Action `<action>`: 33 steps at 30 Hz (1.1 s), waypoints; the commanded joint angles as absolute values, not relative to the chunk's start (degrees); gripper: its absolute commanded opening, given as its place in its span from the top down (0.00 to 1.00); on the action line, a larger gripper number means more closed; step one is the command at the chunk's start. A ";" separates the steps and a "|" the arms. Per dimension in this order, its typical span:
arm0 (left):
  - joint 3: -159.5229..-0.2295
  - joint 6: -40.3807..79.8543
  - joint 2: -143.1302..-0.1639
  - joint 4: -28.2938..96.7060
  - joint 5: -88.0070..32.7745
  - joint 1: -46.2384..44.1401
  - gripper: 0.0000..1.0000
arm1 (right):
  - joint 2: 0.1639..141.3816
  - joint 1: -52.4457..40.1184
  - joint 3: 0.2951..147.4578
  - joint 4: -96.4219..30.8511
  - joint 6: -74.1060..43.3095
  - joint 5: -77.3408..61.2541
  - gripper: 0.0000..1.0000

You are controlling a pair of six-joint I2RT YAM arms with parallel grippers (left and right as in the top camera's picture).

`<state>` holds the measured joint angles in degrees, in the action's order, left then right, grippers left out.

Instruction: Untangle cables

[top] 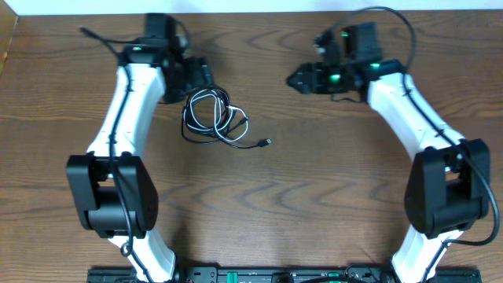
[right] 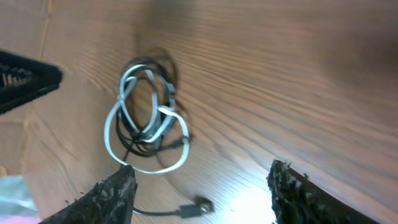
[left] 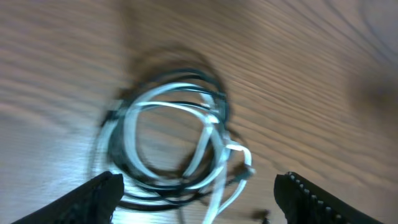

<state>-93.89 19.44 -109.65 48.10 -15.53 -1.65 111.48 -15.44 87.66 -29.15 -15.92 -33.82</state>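
brown wood-grain desk (top: 314,196) carries the cables (top: 211,118) left of centre, toward the far side, bunched in a loose coil of black and white cords lying flat on the surface. one thin black cord trails out of the coil toward the middle of the desk and ends in a small plug (top: 267,142), which lies apart from the loops. the left gripper (top: 196,82) hangs just beside the far-left edge of the coil; whether it touches the cords cannot be told from overhead. in the left wrist view the cables (left: 211,134) are blurred, a white loop lying within darker black loops, with a white end bending out at the lower right, and the left gripper (left: 199,179) has its jaws spread wide on either side of the bundle, nothing between the fingers (left: 93,196). the right gripper (top: 302,79) is well apart from the coil, on the right half of the desk, pointing toward it. its wrist view shows the cables (right: 163,115) farther off on the desk (right: 280,74), white loops crossing over black ones, with the plug (right: 200,204) nearer the camera, and the right gripper (right: 202,168) also spread wide and empty.
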 commanded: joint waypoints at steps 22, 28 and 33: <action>-89.14 1.91 -120.05 40.58 -8.78 1.21 0.42 | 111.26 -20.29 94.08 -35.62 -11.70 -22.92 0.35; -89.14 1.93 -120.55 38.63 -9.43 1.21 0.64 | 111.26 -20.29 94.08 -36.23 -11.46 -22.37 0.34; -89.01 1.91 -120.60 38.48 -10.02 1.04 0.64 | 111.26 -20.10 94.06 -36.25 -11.49 -22.37 0.34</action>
<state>-89.34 2.70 -120.25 38.50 -9.28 1.06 111.48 -20.43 93.54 -36.16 -12.53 -22.85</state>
